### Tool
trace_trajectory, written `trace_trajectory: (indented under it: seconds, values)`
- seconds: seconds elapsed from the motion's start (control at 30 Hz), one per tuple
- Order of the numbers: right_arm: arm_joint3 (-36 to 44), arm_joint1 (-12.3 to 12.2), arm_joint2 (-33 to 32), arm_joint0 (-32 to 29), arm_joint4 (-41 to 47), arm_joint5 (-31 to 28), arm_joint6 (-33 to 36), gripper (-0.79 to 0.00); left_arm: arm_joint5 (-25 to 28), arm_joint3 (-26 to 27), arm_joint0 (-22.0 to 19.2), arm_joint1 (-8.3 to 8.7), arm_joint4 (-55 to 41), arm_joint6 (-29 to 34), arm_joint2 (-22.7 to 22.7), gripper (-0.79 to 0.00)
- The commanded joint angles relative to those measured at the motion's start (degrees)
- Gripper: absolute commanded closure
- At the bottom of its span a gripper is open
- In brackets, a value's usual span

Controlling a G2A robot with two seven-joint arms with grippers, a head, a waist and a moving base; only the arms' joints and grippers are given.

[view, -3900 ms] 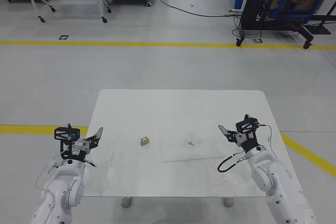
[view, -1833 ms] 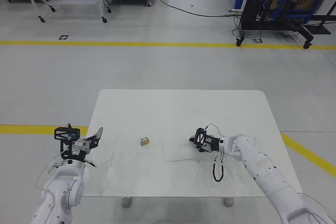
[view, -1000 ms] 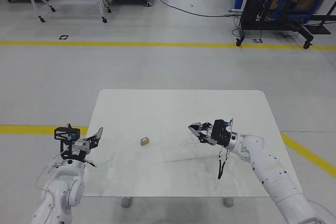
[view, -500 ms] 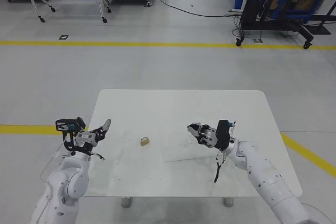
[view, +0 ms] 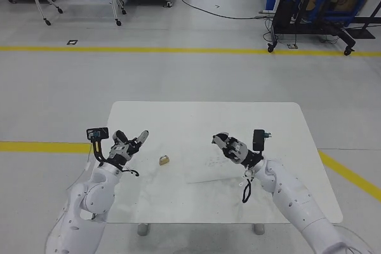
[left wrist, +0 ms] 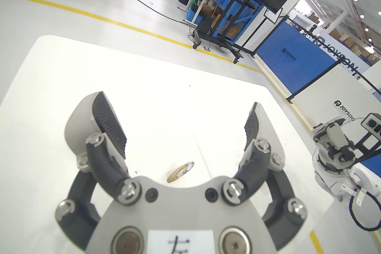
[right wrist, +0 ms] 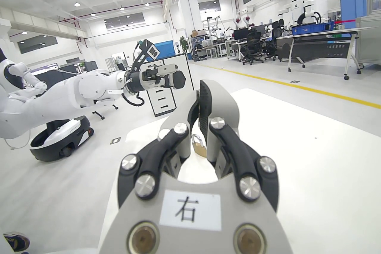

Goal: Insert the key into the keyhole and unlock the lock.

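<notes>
Top view: the white counter point(view: 241, 120) fills the middle of the frame. The brass lock point(view: 164, 160) lies on it left of centre, well apart from both arms. The left pincer point(view: 132, 138) hangs over the counter's left part, near the lock, with its fingers spread wide. The right pincer point(view: 223, 141) is just right of the frame's centre, above the counter, pointing toward the lock. Faint scuff marks point(view: 214, 162) show on the surface just below it.

Left wrist view: the left pincer point(left wrist: 178, 106) stands wide apart with nothing between its ribbed pads point(left wrist: 108, 124), and the lock point(left wrist: 180, 172) lies on its side on the counter beyond them.

Right wrist view: the right pincer point(right wrist: 198, 94) is drawn narrow, its pads almost together. I cannot tell whether the key sits between them. The lock point(right wrist: 199, 146) shows past the fingers, resting on the counter.
</notes>
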State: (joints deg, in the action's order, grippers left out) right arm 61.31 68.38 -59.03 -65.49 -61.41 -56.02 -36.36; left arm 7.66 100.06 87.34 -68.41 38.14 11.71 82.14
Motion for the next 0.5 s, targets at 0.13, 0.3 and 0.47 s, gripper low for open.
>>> trace_trajectory:
  seconds: [0.13, 0.3, 0.47]
  values:
    - [-0.7, 1.7, 3.2, -0.4, 12.5, -2.0, 2.2, 0.000, 6.5, -2.0, -1.2, -0.80, -31.8, 9.6, -1.1, -0.785]
    - [-1.2, 2.9, 9.4, -0.2, 26.0, -2.0, 2.6, 0.000, 7.9, -3.6, -3.7, -1.47, -49.0, 20.7, -6.0, -0.785]
    - [-0.4, 2.8, 14.8, 0.8, 43.1, -2.0, 12.1, 0.000, 6.8, -8.3, -7.7, -2.17, -64.1, 30.1, -9.9, -0.634]
